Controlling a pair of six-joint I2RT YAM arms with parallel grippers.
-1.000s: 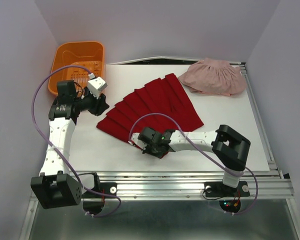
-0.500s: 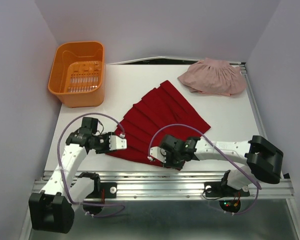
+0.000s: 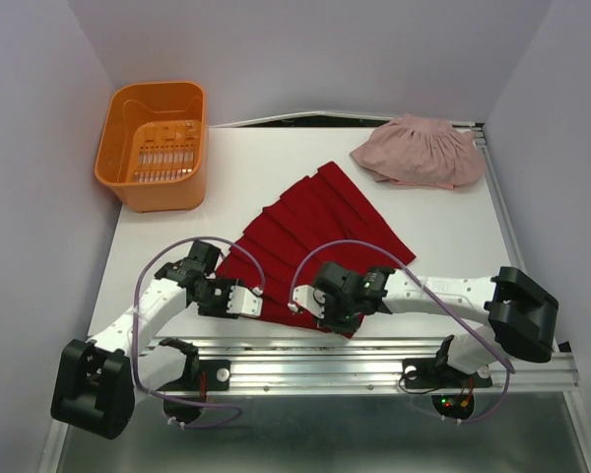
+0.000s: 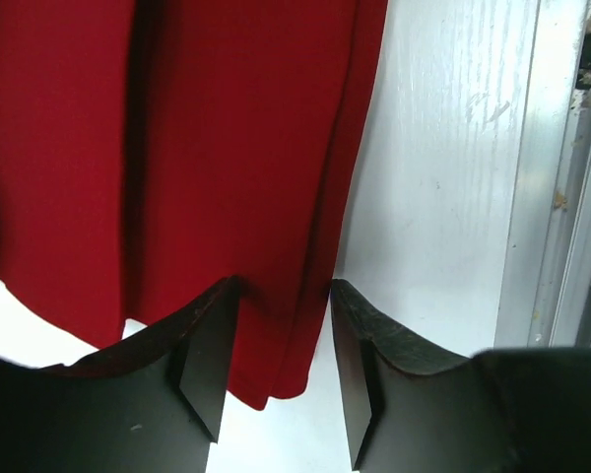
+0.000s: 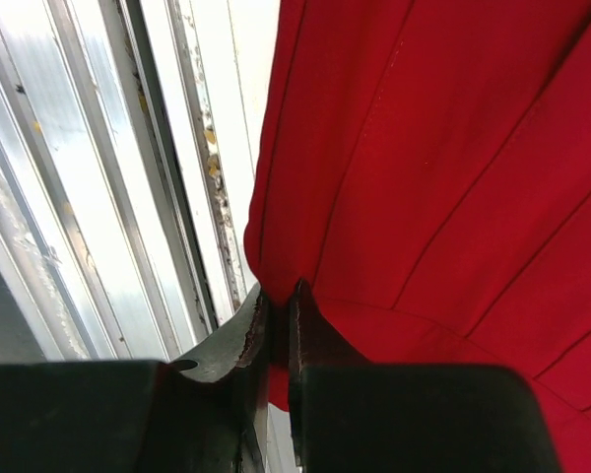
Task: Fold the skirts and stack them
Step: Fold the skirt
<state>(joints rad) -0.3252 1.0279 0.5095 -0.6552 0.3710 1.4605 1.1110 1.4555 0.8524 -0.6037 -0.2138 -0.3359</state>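
Left gripper (image 3: 242,301) has come down from the far side to the red skirt's (image 3: 320,222) near-left corner; jaws part-open, straddling the hem; right gripper (image 3: 327,317) stays pinched on the near hem; pink skirt (image 3: 421,150) lies far right; a two-handed fold looks ready.

The orange basket (image 3: 156,143) blocks the table's (image 3: 453,236) far left corner; the pink skirt (image 3: 421,150) fills the far right. The red skirt (image 3: 320,227) sprawls from the middle to the near edge, left gripper (image 4: 284,296) and right gripper (image 5: 276,296) crowding its hem. Bare lanes run along the left and right edges.
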